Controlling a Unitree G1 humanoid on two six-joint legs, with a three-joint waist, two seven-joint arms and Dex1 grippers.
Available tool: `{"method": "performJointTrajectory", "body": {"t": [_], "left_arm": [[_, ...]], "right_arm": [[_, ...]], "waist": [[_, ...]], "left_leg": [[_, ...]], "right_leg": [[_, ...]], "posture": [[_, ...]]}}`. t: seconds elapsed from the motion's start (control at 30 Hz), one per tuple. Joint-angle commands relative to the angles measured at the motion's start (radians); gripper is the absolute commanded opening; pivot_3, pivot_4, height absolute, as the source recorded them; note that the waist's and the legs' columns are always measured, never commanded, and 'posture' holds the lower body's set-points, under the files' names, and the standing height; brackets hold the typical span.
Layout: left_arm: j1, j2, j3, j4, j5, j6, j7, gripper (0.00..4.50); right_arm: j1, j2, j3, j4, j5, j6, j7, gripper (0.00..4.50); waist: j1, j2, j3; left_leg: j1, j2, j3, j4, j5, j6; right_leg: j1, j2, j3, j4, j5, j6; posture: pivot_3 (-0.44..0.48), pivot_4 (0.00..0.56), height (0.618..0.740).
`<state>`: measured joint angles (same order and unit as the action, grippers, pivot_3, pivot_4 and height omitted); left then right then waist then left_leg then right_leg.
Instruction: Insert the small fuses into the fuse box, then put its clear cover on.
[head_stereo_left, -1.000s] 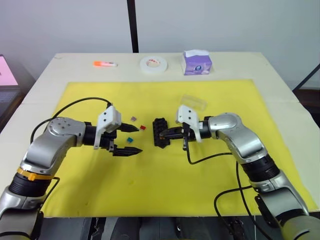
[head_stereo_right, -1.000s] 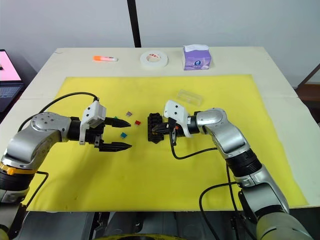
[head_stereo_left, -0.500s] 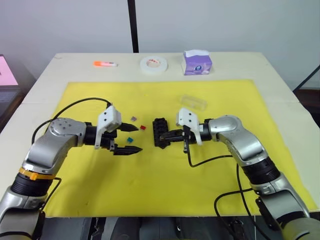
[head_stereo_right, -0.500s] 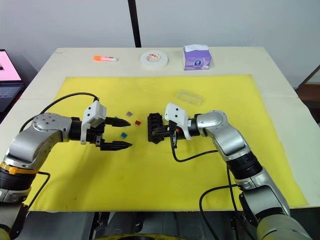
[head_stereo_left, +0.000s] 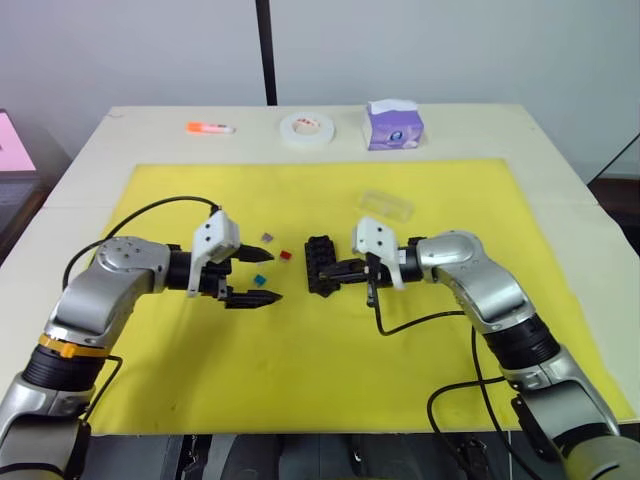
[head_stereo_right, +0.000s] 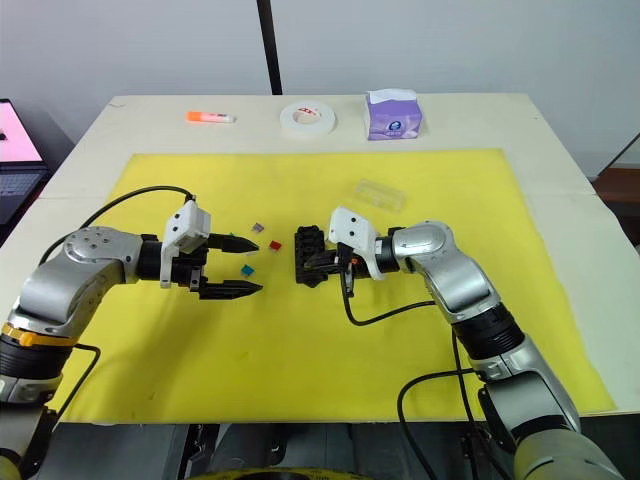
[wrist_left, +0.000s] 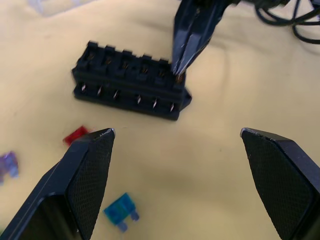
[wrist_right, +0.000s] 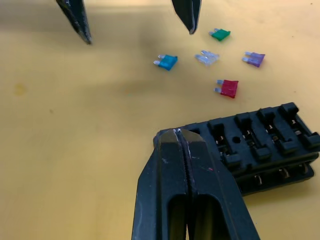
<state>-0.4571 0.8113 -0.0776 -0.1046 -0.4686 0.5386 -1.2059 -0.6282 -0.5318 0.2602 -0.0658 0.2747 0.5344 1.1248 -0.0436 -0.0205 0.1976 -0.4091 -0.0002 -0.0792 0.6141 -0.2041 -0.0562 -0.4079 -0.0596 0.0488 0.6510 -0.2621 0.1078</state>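
Note:
The black fuse box (head_stereo_left: 320, 265) lies at the middle of the yellow mat (head_stereo_left: 300, 350). My right gripper (wrist_right: 180, 132) is shut, its tip pressed on the box's near end slot, where a small orange speck (wrist_left: 178, 77) shows. Loose fuses lie to the left of the box: teal (wrist_right: 167, 62), grey (wrist_right: 207, 57), green (wrist_right: 220, 34), purple (wrist_right: 254, 59) and red (wrist_right: 228, 88). My left gripper (head_stereo_left: 275, 279) hangs open just above them, with nothing between its fingers. The clear cover (head_stereo_left: 387, 204) rests on the mat behind the right gripper.
Along the table's far edge lie an orange marker (head_stereo_left: 210, 128), a white tape roll (head_stereo_left: 306, 127) and a purple tissue box (head_stereo_left: 393, 125). A laptop (head_stereo_right: 15, 140) stands off the table's left side. Cables trail from both wrists over the mat.
The left gripper has drawn back slightly to the left. The right gripper stays shut at the box's near end.

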Motion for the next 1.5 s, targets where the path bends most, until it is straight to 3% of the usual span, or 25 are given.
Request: {"method": "performJointTrajectory", "body": {"t": [0.03,0.13,0.23,0.47,0.6,0.63,0.93,1.03,1.13,1.2,1.33,1.5], "left_arm": [[-0.036,0.04,0.097,0.048,-0.03,0.016,-0.003,4.24],[-0.036,0.096,0.157,0.156,0.003,-0.017,0.003,4.24],[0.001,0.153,0.202,0.263,0.036,-0.083,-0.013,4.5],[0.082,0.192,0.294,0.422,0.06,-0.195,-0.016,4.5],[0.119,0.193,0.301,0.489,0.092,-0.253,-0.007,4.5],[0.126,0.19,0.308,0.497,0.088,-0.258,-0.008,4.5],[0.113,0.174,0.331,0.507,0.096,-0.285,0.033,4.5],[0.126,0.175,0.382,0.441,-0.005,-0.125,0.032,4.5],[0.215,0.184,0.432,0.241,-0.158,0.092,0.0,4.5],[0.276,0.181,0.408,0.105,-0.216,0.176,-0.019,4.5],[0.285,0.12,0.285,-0.001,-0.206,0.189,-0.013,4.5],[0.221,0.063,0.217,0.027,-0.17,0.167,0.008,4.5]], "right_arm": [[-0.038,-0.012,-0.143,-0.092,0.144,0.072,0.001,0.02],[-0.023,-0.081,-0.265,-0.098,0.213,0.152,-0.021,0.02],[0.057,-0.188,-0.357,-0.052,0.195,0.141,-0.036,0.6],[0.314,-0.408,-0.556,0.146,0.104,-0.001,-0.06,2.97],[0.39,-0.439,-0.604,0.209,0.093,-0.053,-0.074,4.31],[0.4,-0.439,-0.613,0.217,0.096,-0.059,-0.076,4.46],[0.37,-0.442,-0.595,0.259,0.075,-0.102,-0.11,4.46],[0.342,-0.447,-0.584,0.2,0.104,-0.058,-0.104,4.46],[0.279,-0.445,-0.525,-0.015,0.209,0.086,-0.072,4.46],[0.21,-0.422,-0.459,-0.155,0.282,0.178,-0.069,4.46],[0.055,-0.298,-0.255,-0.378,0.374,0.285,-0.092,4.46],[-0.029,-0.179,-0.122,-0.476,0.372,0.328,-0.159,4.46]], "waist": [[0.0,0.0,0.0],[0.001,0.0,0.0],[0.004,0.0,0.0],[0.009,0.0,0.0],[-0.002,0.0,0.0],[-0.004,0.0,0.0],[0.001,0.0,0.0],[0.0,0.0,0.0],[-0.009,0.001,0.0],[-0.02,0.002,0.0],[-0.017,0.002,0.0],[0.007,0.0,0.0]], "left_leg": [[0.0,0.0,0.0,0.0,0.0,0.0],[0.0,0.0,0.0,0.0,0.0,0.0],[0.0,0.0,0.0,-0.001,0.0,0.0],[0.0,0.0,0.002,-0.001,0.0,0.0],[0.0,0.0,0.003,-0.001,0.0,0.0],[0.001,0.0,0.003,-0.001,0.0,0.0],[0.001,0.001,0.004,-0.001,0.0,0.0],[0.001,0.001,0.004,-0.001,0.0,0.0],[0.0,0.001,0.004,-0.001,0.0,0.0],[0.0,0.001,0.004,-0.001,0.0,0.0],[0.001,0.002,0.003,-0.001,0.0,0.0],[-0.001,0.001,0.002,0.0,0.0,0.0]], "right_leg": [[0.0,0.0,0.0,0.0,0.0,0.0],[0.0,0.0,0.0,0.0,0.0,0.0],[0.0,0.0,0.0,-0.002,0.0,0.0],[0.0,-0.002,0.0,-0.003,-0.002,-0.003],[0.0,-0.002,0.0,-0.003,-0.002,-0.003],[0.0,-0.002,0.001,-0.002,-0.002,-0.003],[0.0,-0.002,0.001,-0.002,0.0,-0.001],[0.0,-0.002,0.001,-0.002,0.0,-0.001],[-0.001,-0.002,0.001,-0.002,0.0,0.0],[-0.001,-0.002,0.002,-0.001,0.0,0.0],[0.0,0.0,0.001,-0.001,-0.001,-0.001],[-0.001,-0.001,0.001,-0.002,-0.001,-0.002]], "posture": [[0.0,0.15,0.74],[0.0,0.15,0.74],[0.0,0.15,0.74],[0.0,0.15,0.74],[0.0,0.15,0.74],[0.0,0.15,0.74],[0.0,0.15,0.74],[0.0,0.15,0.74],[0.0,0.15,0.74],[0.0,0.15,0.74],[0.0,0.15,0.74],[0.0,0.15,0.74]]}}
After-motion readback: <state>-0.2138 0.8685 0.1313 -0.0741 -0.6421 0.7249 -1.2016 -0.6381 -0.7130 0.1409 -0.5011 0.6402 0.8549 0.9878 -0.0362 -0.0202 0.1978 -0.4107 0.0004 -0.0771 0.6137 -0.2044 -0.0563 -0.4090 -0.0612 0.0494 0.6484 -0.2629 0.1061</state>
